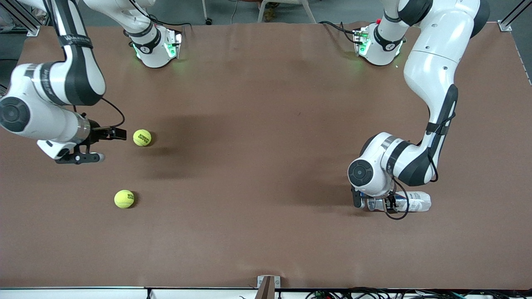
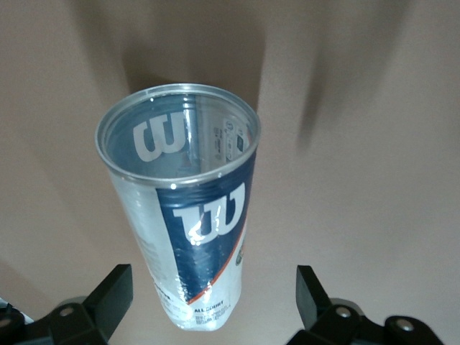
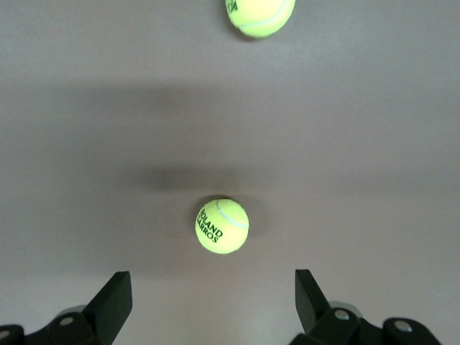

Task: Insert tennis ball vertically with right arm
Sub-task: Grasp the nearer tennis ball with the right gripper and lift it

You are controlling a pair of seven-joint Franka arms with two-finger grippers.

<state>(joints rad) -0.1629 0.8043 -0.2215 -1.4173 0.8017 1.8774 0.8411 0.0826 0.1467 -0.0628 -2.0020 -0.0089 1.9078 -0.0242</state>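
Two tennis balls lie loose on the brown surface (image 1: 266,124) toward the right arm's end: the nearer ball (image 1: 124,199), then the farther ball (image 1: 142,137), beside which the right tool (image 1: 101,145) moves, fingers apart, presumably for pickup. The left tool (image 1: 374,203), fingers apart, straddles a lying, empty, lidless Wilson ball can (image 2: 188,208), likely to stand it upright

the left arm (image 1: 386,166) hides part of the lying tube (image 1: 415,202); second ball (image 3: 260,14) cut off.
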